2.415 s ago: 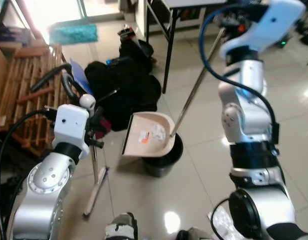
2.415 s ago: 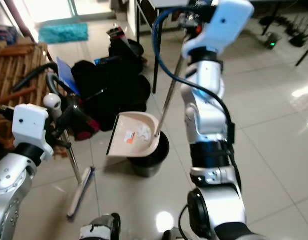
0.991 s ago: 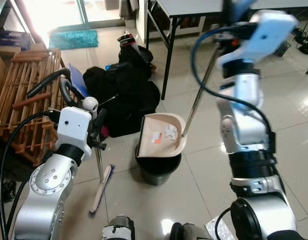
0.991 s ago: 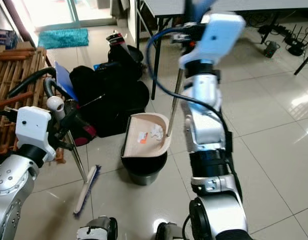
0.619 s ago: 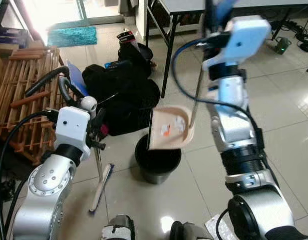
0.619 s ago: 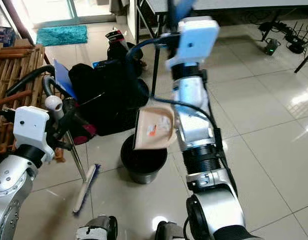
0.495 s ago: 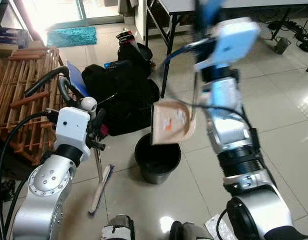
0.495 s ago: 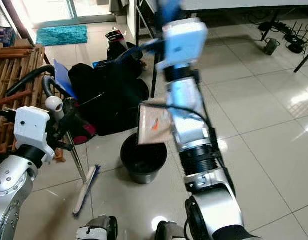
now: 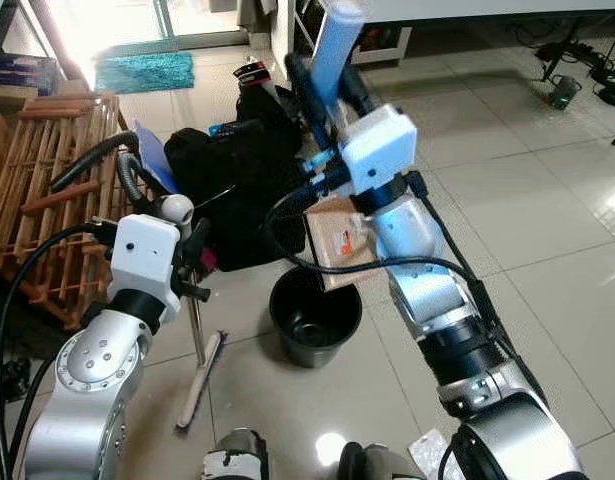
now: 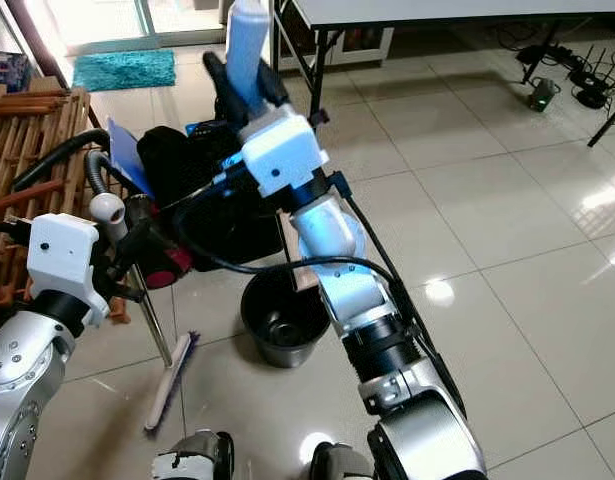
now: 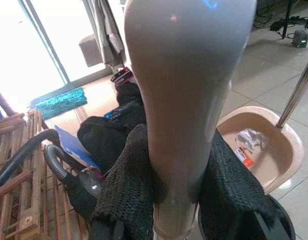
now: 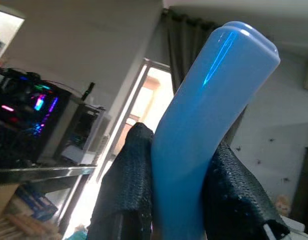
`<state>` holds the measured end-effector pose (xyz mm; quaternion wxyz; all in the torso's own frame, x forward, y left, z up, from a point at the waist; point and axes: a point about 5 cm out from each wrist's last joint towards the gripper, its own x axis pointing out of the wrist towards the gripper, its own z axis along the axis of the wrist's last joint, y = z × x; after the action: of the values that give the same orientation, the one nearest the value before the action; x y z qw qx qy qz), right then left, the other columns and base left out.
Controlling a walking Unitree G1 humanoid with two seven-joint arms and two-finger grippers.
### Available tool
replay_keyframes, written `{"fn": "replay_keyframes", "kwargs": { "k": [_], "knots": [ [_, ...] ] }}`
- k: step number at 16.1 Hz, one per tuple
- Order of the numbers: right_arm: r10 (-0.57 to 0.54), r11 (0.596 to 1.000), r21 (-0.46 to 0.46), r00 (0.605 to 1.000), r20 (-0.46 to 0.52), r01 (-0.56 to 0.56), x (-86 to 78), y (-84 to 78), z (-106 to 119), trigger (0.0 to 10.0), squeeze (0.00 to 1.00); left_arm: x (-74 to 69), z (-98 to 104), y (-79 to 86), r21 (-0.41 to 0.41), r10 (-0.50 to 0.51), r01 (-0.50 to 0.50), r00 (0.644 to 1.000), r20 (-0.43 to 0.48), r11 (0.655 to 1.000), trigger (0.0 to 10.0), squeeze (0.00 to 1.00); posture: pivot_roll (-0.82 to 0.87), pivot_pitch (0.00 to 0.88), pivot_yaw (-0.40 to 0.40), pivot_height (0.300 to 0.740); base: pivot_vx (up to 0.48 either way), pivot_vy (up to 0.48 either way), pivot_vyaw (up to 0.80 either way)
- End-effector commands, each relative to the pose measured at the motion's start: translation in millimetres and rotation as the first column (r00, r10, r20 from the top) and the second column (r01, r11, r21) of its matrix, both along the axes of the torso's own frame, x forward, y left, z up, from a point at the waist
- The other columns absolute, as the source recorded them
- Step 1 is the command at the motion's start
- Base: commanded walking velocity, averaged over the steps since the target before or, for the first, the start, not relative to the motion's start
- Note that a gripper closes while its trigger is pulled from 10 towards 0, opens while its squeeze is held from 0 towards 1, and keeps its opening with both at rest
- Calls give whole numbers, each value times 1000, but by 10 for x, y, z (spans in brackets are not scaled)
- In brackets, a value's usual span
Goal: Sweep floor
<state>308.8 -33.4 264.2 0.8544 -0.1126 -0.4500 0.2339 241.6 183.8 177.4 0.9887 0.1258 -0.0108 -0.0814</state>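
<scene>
My left gripper [image 9: 194, 248] is shut on the broom's pale handle [image 11: 189, 75], low at my left. The stick runs down to the brush head [image 9: 200, 365] resting on the tiles. My right gripper [image 9: 325, 80] is shut on the blue dustpan handle [image 12: 204, 125], raised high in the middle. The beige dustpan [image 9: 337, 235] hangs steeply tilted just above the black bin [image 9: 315, 315], partly behind my right forearm. In the left wrist view the dustpan [image 11: 259, 145] holds a crumpled clear plastic wrapper and a small orange piece.
Black bags [image 9: 237, 180] and a vacuum hose [image 9: 97, 160] lie just behind the bin. A wooden rack [image 9: 47, 170] stands at the left, a teal mat [image 9: 142, 72] lies by the door, and table legs [image 10: 312, 60] stand behind. Open tiles stretch to the right.
My right arm has swung the dustpan handle left and over, tipping the dustpan from nearly flat to steep above the bin. The left arm and broom have stayed put.
</scene>
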Motion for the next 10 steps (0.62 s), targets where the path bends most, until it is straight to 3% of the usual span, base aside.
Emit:
{"fn": "replay_keyframes", "kwargs": {
  "k": [1, 7, 10],
  "knots": [
    [48, 999, -5, 996, 80, -47, -121, 25, 136, 10000, 0, -24, 71, -2, 9, -1, 1, 1000, 31, 1000, 10000, 0, 228, 179, -36, 740, 0, 0, 0],
    [215, 971, -106, 977, 1, -214, -338, 91, 77, 10000, 0, -24, 64, -19, 2, -12, 12, 1000, 27, 1000, 10000, 0, 227, 178, -35, 740, 0, 0, 0],
    [212, 966, -149, 977, -15, -212, -396, 56, 26, 10000, 0, -29, 62, -11, 3, -13, 13, 1000, 26, 1000, 10000, 0, 227, 175, -35, 740, 0, 0, 0]
  ]
}}
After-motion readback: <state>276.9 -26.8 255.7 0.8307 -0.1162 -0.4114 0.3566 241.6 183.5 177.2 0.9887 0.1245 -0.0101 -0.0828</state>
